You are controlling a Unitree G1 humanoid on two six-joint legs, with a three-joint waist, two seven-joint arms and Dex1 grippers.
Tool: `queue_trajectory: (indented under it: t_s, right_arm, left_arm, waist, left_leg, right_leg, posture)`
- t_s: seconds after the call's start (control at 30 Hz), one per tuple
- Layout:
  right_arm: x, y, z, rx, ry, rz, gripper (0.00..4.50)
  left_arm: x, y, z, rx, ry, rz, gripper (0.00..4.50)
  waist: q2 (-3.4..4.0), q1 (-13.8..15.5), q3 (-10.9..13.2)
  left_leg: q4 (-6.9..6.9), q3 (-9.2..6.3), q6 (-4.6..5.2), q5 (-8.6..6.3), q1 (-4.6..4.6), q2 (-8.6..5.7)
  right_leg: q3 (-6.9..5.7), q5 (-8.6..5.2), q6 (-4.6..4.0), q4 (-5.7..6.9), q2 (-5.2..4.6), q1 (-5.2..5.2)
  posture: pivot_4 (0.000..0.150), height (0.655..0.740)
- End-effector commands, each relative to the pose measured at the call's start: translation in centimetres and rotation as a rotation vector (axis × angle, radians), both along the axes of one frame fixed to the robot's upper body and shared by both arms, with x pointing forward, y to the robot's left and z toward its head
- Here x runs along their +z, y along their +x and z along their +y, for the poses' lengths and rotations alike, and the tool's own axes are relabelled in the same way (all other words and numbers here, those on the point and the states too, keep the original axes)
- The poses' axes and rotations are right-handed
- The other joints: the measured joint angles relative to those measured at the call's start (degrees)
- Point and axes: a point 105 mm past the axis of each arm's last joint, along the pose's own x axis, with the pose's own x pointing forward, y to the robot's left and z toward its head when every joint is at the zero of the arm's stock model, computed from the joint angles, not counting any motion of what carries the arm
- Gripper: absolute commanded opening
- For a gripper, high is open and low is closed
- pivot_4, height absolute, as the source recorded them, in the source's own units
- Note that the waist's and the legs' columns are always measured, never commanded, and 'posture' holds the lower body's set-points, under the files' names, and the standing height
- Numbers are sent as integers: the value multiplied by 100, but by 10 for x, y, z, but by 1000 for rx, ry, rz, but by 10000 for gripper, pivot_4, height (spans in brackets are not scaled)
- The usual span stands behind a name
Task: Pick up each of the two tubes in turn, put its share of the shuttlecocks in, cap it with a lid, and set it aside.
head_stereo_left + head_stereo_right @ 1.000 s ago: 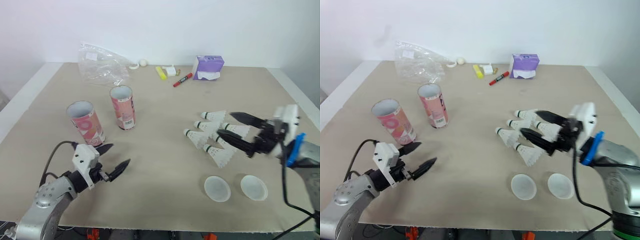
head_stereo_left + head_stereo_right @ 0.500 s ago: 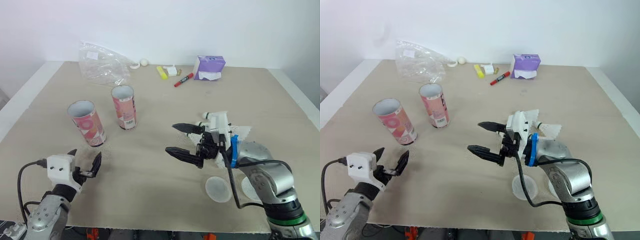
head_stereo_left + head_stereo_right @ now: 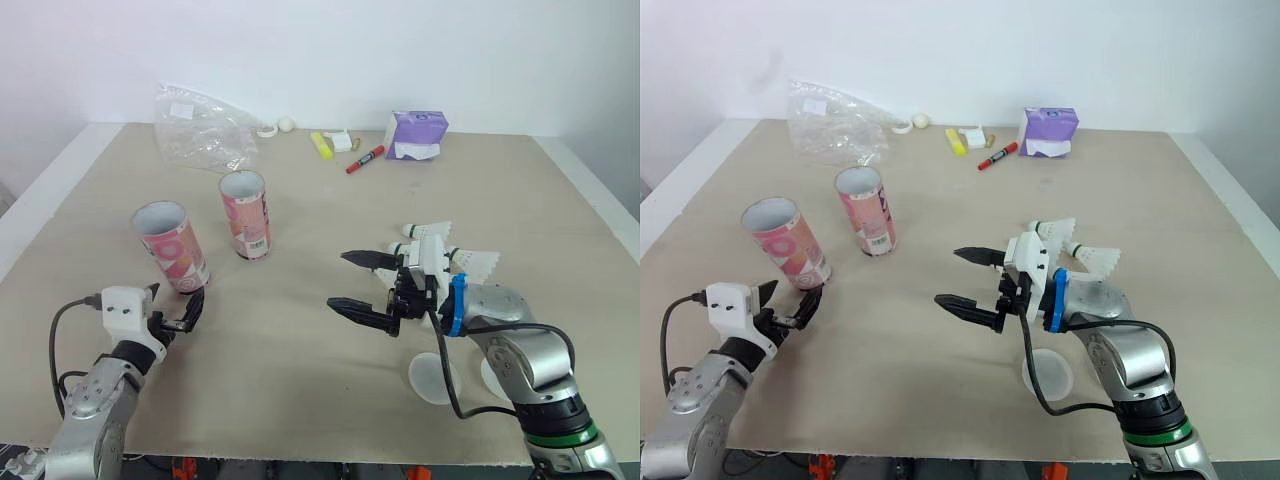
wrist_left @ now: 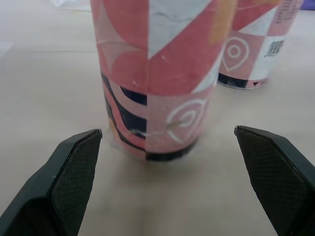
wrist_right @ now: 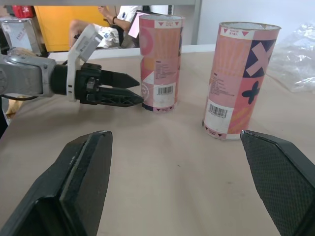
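Two pink patterned tubes stand open-topped on the table: the near one (image 3: 170, 245) at the left and the other (image 3: 245, 213) just behind it to the right. My left gripper (image 3: 178, 308) is open and low on the table, just in front of the near tube (image 4: 157, 73), its fingers either side without touching. My right gripper (image 3: 340, 281) is open and empty over mid-table, pointing left at the tubes. Several white shuttlecocks (image 3: 436, 234) lie behind its wrist, partly hidden. One clear lid (image 3: 430, 380) lies near the front edge; another (image 3: 492, 372) is half hidden by my right forearm.
Along the back edge lie a crumpled clear plastic bag (image 3: 200, 130), a small white ball (image 3: 287, 125), a yellow highlighter (image 3: 321, 146), a red marker (image 3: 365, 160) and a purple tissue box (image 3: 417, 135). A person (image 5: 98, 22) sits beyond the table.
My right gripper swung left from over the shuttlecocks to mid-table, then held. My left gripper turned from pointing right and moved forward up to the near tube.
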Motion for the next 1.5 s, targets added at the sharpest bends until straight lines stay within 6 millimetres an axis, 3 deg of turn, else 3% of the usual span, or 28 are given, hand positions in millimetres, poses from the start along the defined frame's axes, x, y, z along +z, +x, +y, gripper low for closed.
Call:
queue_trajectory:
  t_s: [0.03,0.27,0.57,1.5]
  right_arm:
    - [8,-1,-1,-7,14,-46,44574]
    - [9,-1,-1,-17,16,-53,44574]
    - [13,1,-4,-35,4,-68,44574]
    - [15,0,-1,-40,6,-65,44574]
  left_arm:
    - [8,13,8,7,56,-39,45000]
    - [9,39,5,-42,56,-50,45000]
    - [6,56,4,-101,96,-78,45000]
    - [10,69,8,-124,115,-127,45000]
  waist:
    - [0,0,0]
    - [0,0,0]
    - [0,0,0]
    - [0,0,0]
  left_leg:
    - [0,-2,0,0,0,1]
    - [0,0,0,0,-1,0]
    - [0,1,-1,0,-1,0]
    - [0,0,-1,0,-2,1]
  right_leg:
    - [-3,1,0,0,1,0]
    - [-5,14,17,0,-4,0]
    - [-6,15,16,0,-7,-1]
    - [-7,18,17,0,-20,-1]
  posture:
    - [1500,7400]
    - [1500,7400]
    - [1500,7400]
    - [1500,7400]
